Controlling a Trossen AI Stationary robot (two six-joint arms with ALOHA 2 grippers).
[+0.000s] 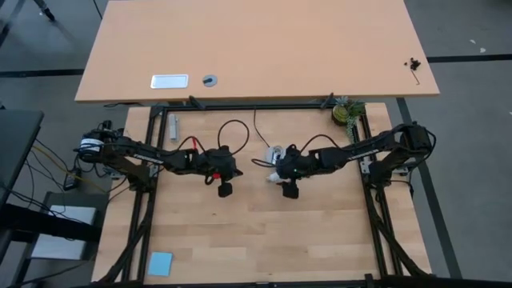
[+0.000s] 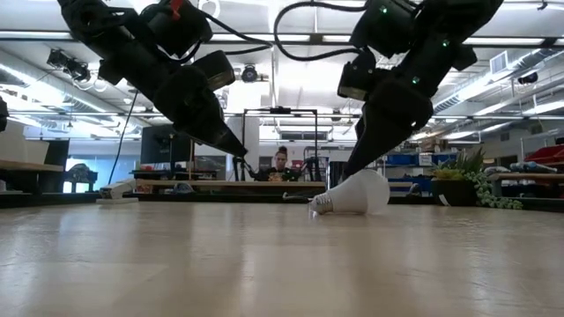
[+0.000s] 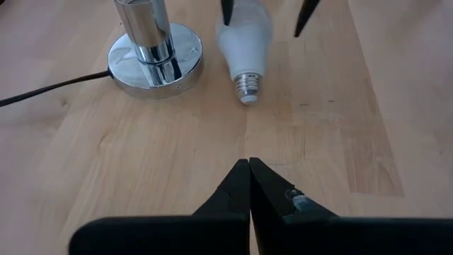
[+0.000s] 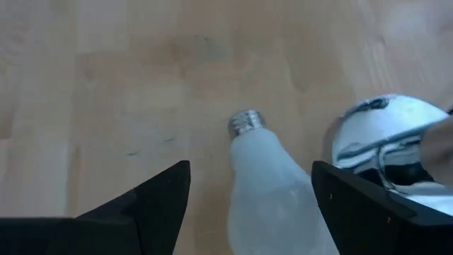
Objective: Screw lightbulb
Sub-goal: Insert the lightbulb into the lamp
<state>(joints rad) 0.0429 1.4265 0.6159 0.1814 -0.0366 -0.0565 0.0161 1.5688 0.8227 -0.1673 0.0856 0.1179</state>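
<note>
The pick-up step appears to be in hand: the bulb (image 4: 272, 185) lies on its side on the table (image 1: 320, 232) beside the socket (image 3: 152, 60), straddled by the spread right gripper (image 4: 248, 195), which must next be lowered and clenched, while the left gripper (image 3: 249, 170) is held pinched empty nearby.

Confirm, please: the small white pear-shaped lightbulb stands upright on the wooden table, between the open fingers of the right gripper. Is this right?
Not upright: the low view shows the small white pear-shaped lightbulb lying on its side on the wooden table. It is indeed between the open fingers of the right gripper.

The lightbulb (image 3: 244, 41) lies on the table (image 1: 320, 232) beside the socket base (image 3: 156, 60).
</note>
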